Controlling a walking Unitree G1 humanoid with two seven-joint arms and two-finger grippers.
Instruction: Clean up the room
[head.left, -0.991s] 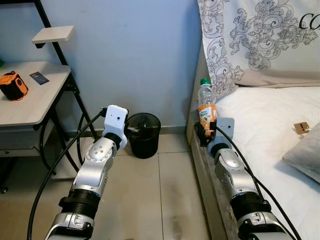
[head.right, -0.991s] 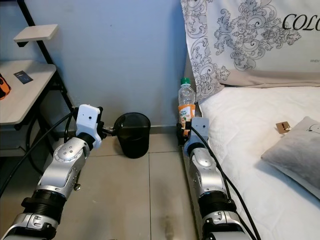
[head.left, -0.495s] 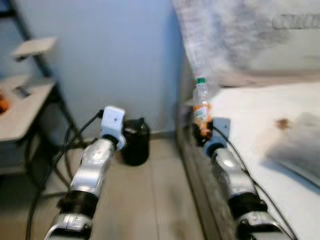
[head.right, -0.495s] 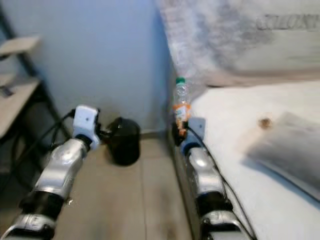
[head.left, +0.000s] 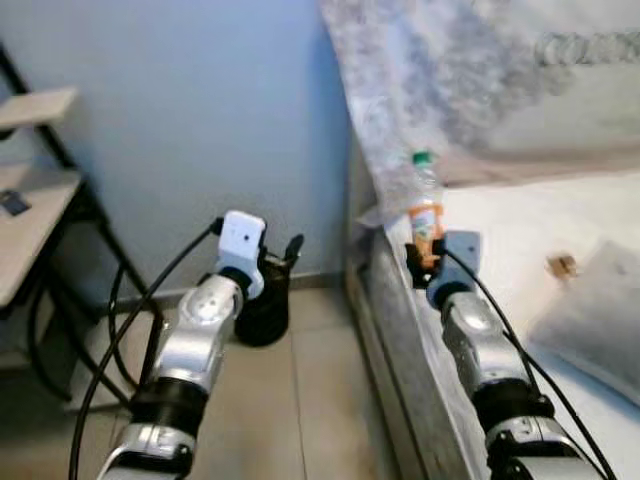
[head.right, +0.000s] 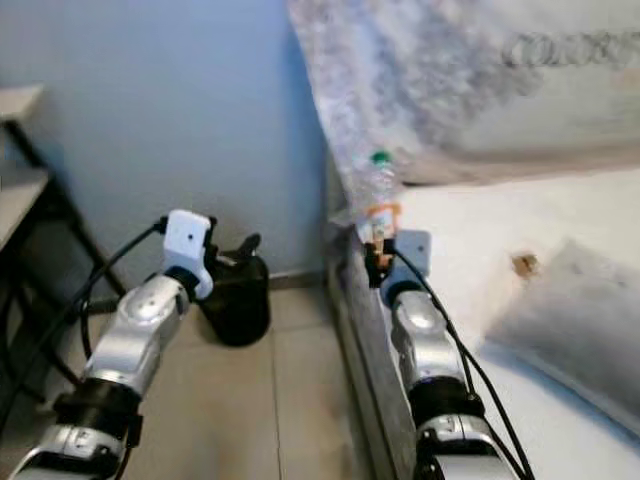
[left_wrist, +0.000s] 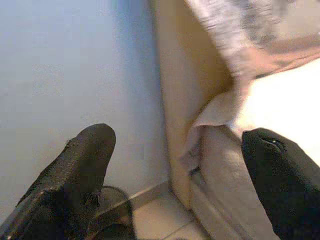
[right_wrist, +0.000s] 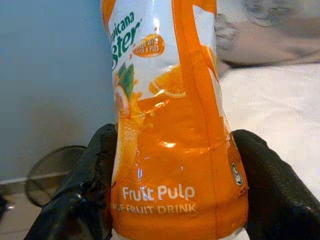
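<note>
While the head views are blurred, the right pincer (head.left: 424, 262) is seen raised at the near edge of the bed (head.left: 510, 215), clamped on a bottle (head.left: 425, 207) that is held upright between its two fingers (right_wrist: 97, 165). In the right wrist view the bottle's orange label is pressed on both sides by the black pads, and the words "Fruit Pulp" can be read on it. The green cap of the bottle is seen above the pincer, in front of a large patterned pillow (head.left: 480, 90) that is leaned up behind it. Beyond the bottle, on the white sheet, a small brown object (head.left: 562, 265) is seen, too blurred to be identified, and a grey pillow (head.left: 590, 320) is laid just beside it.

The left pincer (head.left: 280, 258) is held out over the tiled floor (head.left: 300, 400), with its fingers (left_wrist: 82, 165) spread wide apart and nothing between them. A black bin (head.left: 262, 310) is stood on the floor just below and behind this pincer, against the blue wall (head.left: 200, 120). In the left wrist view the corner of the bed and the wall are seen between the open fingers. Well to the outer side of the left pincer, a worktop (head.left: 25, 225) on a black frame is seen, with a small dark object (head.left: 14, 202) on it.
</note>
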